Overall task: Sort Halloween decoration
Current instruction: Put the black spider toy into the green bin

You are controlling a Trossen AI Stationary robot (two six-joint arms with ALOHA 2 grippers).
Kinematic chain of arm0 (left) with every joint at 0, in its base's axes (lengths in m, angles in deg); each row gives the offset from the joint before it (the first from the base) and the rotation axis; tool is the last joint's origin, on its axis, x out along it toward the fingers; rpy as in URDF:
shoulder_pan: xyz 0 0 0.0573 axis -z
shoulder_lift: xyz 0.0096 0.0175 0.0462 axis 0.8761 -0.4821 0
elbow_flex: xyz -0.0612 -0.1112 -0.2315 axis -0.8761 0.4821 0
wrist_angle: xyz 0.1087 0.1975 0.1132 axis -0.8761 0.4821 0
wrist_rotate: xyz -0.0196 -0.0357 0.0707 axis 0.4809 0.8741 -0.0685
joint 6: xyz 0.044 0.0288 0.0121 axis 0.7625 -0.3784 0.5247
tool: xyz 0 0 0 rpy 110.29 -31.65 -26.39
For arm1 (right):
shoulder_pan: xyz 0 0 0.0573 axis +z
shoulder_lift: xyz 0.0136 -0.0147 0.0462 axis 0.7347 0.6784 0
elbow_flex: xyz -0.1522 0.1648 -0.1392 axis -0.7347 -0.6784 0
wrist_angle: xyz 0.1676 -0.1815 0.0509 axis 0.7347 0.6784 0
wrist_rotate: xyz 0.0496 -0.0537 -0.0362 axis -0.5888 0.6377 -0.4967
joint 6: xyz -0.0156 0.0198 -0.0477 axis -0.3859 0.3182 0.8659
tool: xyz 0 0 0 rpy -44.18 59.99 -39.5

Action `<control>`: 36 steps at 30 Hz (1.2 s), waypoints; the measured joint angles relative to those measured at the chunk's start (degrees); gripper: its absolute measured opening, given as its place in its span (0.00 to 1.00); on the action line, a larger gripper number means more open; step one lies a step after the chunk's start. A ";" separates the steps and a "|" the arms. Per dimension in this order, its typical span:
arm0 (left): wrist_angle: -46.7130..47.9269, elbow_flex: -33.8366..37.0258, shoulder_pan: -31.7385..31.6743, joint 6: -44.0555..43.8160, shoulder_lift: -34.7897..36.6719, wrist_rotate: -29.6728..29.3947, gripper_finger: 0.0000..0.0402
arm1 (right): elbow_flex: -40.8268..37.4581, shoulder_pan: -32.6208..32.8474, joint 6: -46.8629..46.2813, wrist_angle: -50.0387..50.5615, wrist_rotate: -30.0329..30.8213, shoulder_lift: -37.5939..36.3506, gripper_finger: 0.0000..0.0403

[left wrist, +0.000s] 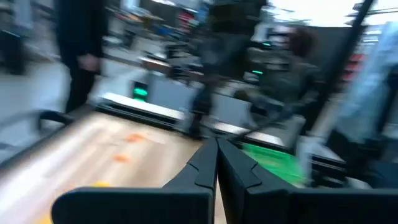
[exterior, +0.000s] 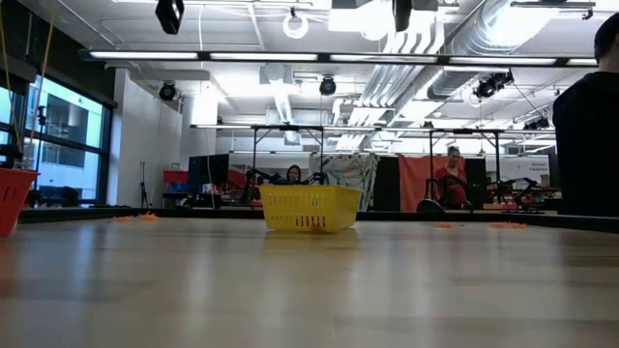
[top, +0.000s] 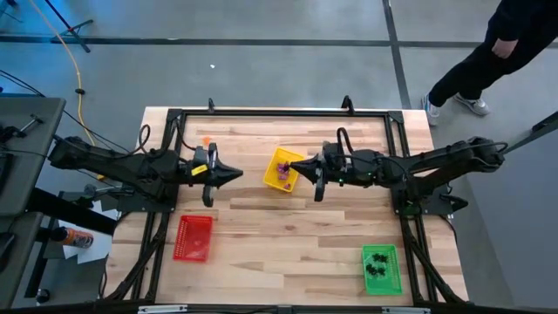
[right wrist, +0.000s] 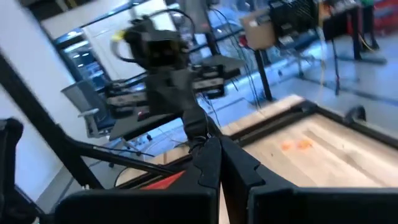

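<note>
Three trays on the table (top: 288, 227): one (top: 282, 169) mid-table toward the far edge with trinkets (top: 282, 167) in it, one (top: 193, 238) nearer on the left, one (top: 381, 269) at the near right corner holding more trinkets (top: 377, 260). Loose trinkets (top: 205, 141) far left. Left gripper (top: 240, 175) and right gripper (top: 291, 167) either side of the middle tray, tips facing
</note>
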 joint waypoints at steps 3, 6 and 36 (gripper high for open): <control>-0.11 -0.02 -0.52 3.27 -0.99 -3.72 0.00 | 0.00 -0.02 1.86 -0.55 -1.29 0.00 0.00; -0.31 -0.02 -1.19 4.38 -1.96 -3.78 0.00 | 0.00 -0.02 1.88 -0.50 -1.37 0.02 0.00; 1.95 0.00 -3.24 0.40 -2.25 -3.47 0.00 | -0.02 40.50 -64.74 28.49 -11.77 -0.74 0.00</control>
